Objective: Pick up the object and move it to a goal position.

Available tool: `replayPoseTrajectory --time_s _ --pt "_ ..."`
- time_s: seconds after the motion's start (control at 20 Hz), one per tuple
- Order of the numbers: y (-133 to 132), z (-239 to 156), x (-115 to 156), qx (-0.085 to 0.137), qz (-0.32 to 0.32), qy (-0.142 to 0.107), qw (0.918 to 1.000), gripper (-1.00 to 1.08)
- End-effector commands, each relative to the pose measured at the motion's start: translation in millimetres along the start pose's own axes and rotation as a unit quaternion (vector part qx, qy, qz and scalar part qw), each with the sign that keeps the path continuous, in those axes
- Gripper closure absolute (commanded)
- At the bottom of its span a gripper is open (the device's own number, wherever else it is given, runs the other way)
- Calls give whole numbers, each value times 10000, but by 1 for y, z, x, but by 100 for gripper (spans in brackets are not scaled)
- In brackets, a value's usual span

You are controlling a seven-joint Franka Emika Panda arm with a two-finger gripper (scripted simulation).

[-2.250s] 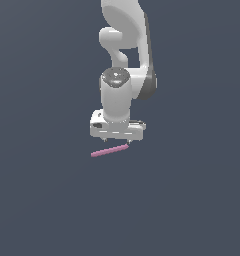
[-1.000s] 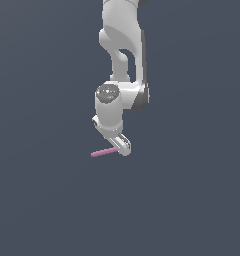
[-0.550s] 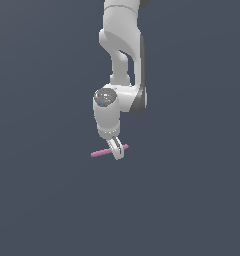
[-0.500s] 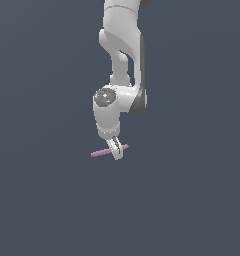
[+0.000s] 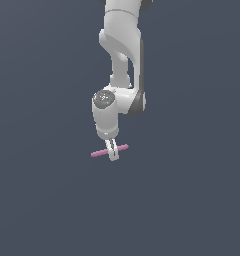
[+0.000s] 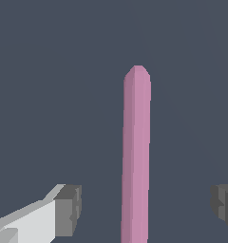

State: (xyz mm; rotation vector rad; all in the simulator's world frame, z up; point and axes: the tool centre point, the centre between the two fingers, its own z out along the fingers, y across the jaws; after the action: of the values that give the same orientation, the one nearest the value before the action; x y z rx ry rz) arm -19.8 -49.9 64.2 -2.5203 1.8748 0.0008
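Straddling the pink rod (image 5: 109, 151) at lower centre of the exterior frame, the gripper (image 5: 112, 152) stands apart, its pads (image 6: 69, 210) clear of the rod on both sides. Closing should be square across the rod's mid-length before any lift.

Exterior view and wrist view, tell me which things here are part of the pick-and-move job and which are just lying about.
Part of the job:
- pink rod, lying between the fingers
- end effector, fingers open on either side of the rod, not touching it in the wrist view

Just lying about:
- nothing else shows; only the plain dark ground
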Motion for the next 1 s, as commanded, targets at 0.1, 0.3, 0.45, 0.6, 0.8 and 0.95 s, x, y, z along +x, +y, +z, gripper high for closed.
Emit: replayPoseTrajectory --time_s 0.1,0.3,0.45,0.6,0.8,0.95 --pt "1 1 1 0 100 3 10000 -92" --pt "1 4 1 -1 76 2 10000 -92" --pt "1 13 0 -1 81 2 10000 -92" --pt "2 27 0 -1 91 2 10000 -92" --pt "2 44 0 -1 99 2 10000 -92" --pt "1 50 1 -1 101 2 9999 -92"
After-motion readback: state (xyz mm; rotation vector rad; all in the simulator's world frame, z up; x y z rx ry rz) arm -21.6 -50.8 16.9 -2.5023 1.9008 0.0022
